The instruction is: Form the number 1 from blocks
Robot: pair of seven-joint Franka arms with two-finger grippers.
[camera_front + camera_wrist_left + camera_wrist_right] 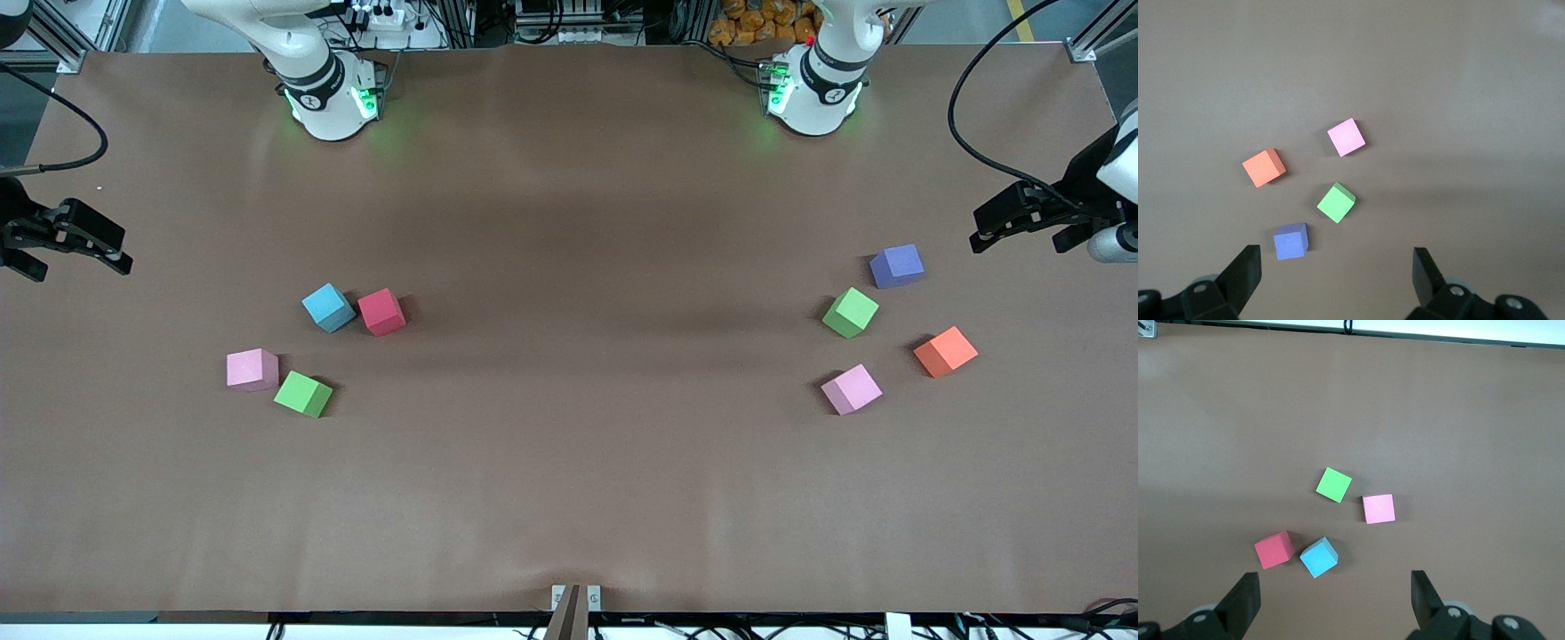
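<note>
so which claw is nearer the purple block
Left. The left claw hangs open just toward the left arm's end of the table from the purple block; the right claw, also open, is at the right arm's end.

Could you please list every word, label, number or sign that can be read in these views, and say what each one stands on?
There is no readable text in any view.
The blocks are plain-coloured, with no marking on any visible face.
The table bears no writing.
Each arm's base shows a small dark mark, too small to read.
</note>
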